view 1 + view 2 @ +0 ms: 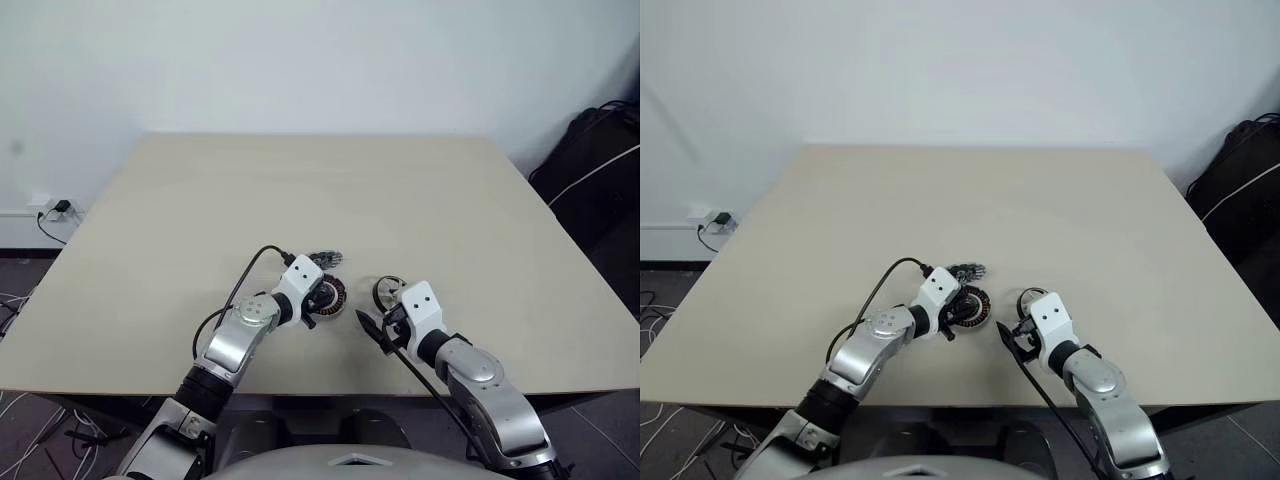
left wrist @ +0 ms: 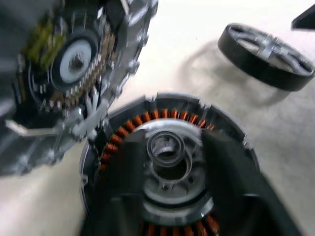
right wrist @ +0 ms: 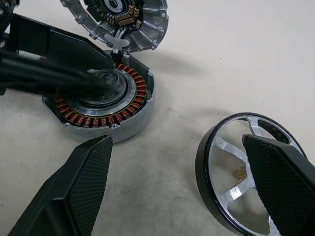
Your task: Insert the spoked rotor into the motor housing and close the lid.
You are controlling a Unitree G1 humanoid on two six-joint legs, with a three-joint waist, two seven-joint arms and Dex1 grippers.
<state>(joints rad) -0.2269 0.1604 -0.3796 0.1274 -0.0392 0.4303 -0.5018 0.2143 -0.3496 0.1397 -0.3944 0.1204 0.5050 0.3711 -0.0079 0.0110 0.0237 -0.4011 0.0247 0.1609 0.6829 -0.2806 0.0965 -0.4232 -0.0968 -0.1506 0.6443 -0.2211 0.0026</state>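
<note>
The spoked rotor (image 3: 251,172) stands on its rim at the lower right of the right wrist view, apart from the motor housing (image 3: 106,101). It looks rigid, light and smooth-rimmed, best pinched across the rim. The right gripper (image 3: 182,187) is spread wide. The left gripper (image 1: 322,300) sits on the housing, slightly open.

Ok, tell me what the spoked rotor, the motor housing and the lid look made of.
Spoked rotor: matte black rim, likely painted metal; bright silvery spokes, bare metal by their shine.
Motor housing: silver-grey metal shell, orange copper-looking windings around a grey metal centre.
Lid: silver-grey, seemingly cast metal, dull sheen; brass-coloured parts inside.
</note>
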